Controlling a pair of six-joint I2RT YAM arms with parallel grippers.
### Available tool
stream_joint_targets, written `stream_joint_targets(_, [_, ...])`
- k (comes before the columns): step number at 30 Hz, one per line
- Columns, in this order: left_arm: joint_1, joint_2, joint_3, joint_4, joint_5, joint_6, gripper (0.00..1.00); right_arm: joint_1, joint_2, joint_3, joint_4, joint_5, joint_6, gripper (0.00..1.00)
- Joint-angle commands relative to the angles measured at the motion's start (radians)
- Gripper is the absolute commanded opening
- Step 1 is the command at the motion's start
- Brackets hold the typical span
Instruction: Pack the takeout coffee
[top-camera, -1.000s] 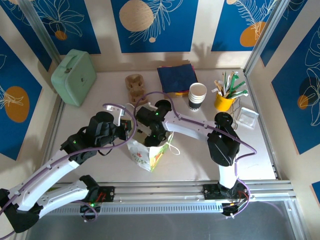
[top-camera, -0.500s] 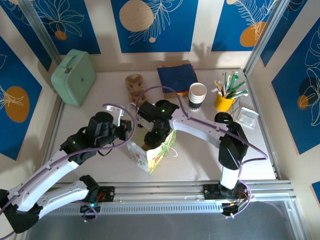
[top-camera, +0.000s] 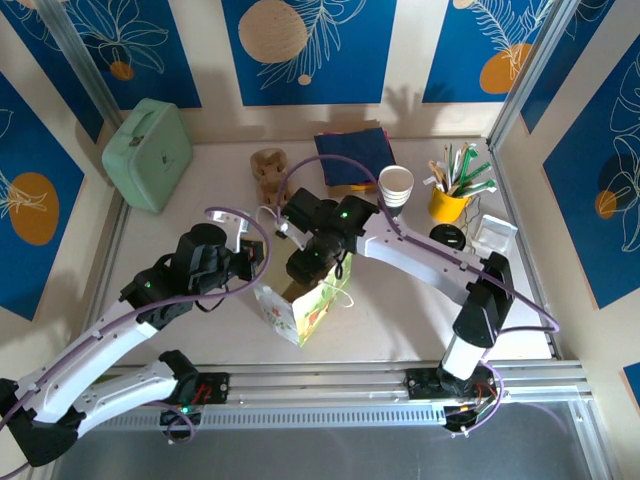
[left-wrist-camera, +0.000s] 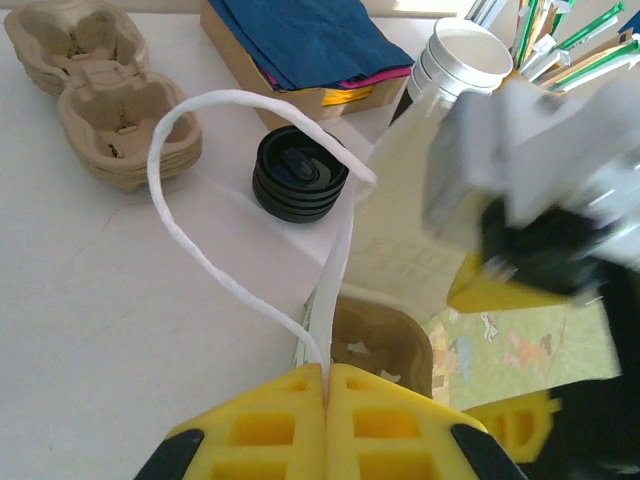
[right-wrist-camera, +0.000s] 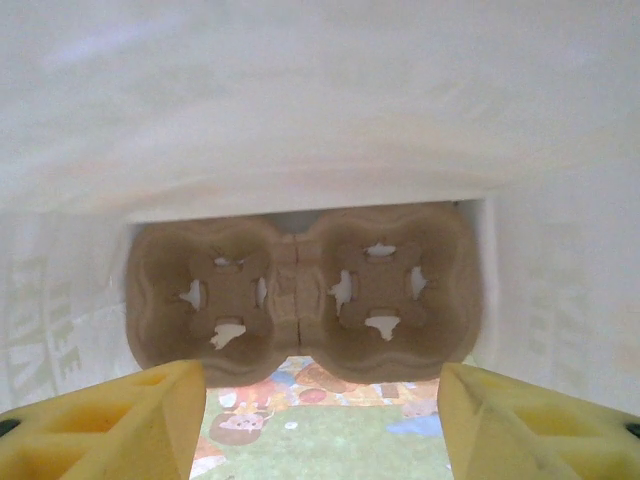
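The left gripper (left-wrist-camera: 327, 385) is pinching the white handle (left-wrist-camera: 336, 265) of the paper bag (top-camera: 300, 315); its yellow fingers are pressing flat together on the strip, and the handle is rising from them in a loop. The bag is standing upright on the table (top-camera: 400, 310), just in front of the two arms' wrists, with its mouth open. The right gripper (right-wrist-camera: 322, 405) is hanging inside the mouth of the bag with its two fingers spread wide apart and gripping no object; under it a brown cardboard cup carrier (right-wrist-camera: 300, 295) with two round seats is lying flat on the bottom of the bag. Where the takeout coffee is standing, I cannot tell from these views. Beyond the bag a stack of black lids (left-wrist-camera: 300, 175) is sitting on the table; a stack of lidless cups (top-camera: 396, 188) is standing just beside a pile of blue napkins (top-camera: 352, 155); a yellow holder (top-camera: 449, 203) with straws is standing to the right of the cups.
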Motion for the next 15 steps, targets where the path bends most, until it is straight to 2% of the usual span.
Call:
stream_joint_targets(1, [-0.001, -0.015, 0.013, 0.000, 0.008, -0.002, 0.06, 0.018, -0.088, 0.062, 0.003, 0.093, 0.075, 0.64])
stream_joint_targets(5, [-0.001, -0.018, 0.010, 0.010, 0.003, 0.004, 0.06, 0.021, -0.141, 0.104, -0.019, 0.158, 0.199, 0.66])
stream_joint_targets(11, [-0.001, -0.014, 0.010, 0.024, 0.002, 0.009, 0.07, 0.029, -0.227, 0.103, -0.065, 0.218, 0.497, 0.67])
stream_joint_targets(15, [-0.002, -0.016, 0.007, 0.029, -0.004, 0.013, 0.09, 0.033, -0.259, 0.095, -0.159, 0.266, 0.745, 0.67])
